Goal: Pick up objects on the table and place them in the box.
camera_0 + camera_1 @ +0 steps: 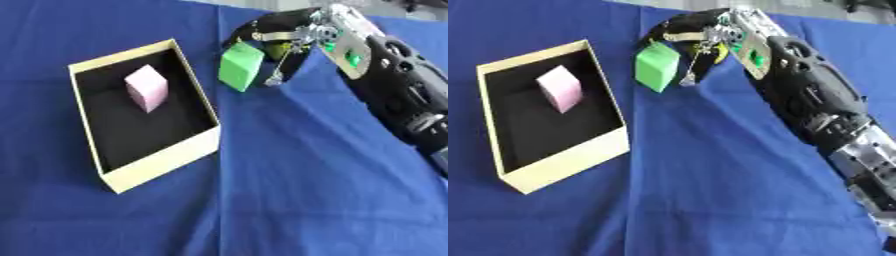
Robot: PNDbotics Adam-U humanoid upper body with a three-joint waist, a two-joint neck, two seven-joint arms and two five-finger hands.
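Left eye view: pink block (pixel 146 88) already lies in the box (pixel 157 167); the right hand (pixel 278 31) is open at the green block (pixel 240 66) (at one o'clock of the box). Right eye view: green block lies just outside the box's rim, so placing it is left.

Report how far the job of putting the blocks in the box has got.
Done: the pink block lies inside the box. Under way: the right hand is open at the green block, just outside the box's right wall. Left: grasp the green block, carry it over that wall and release it. No other loose objects show on the blue cloth.
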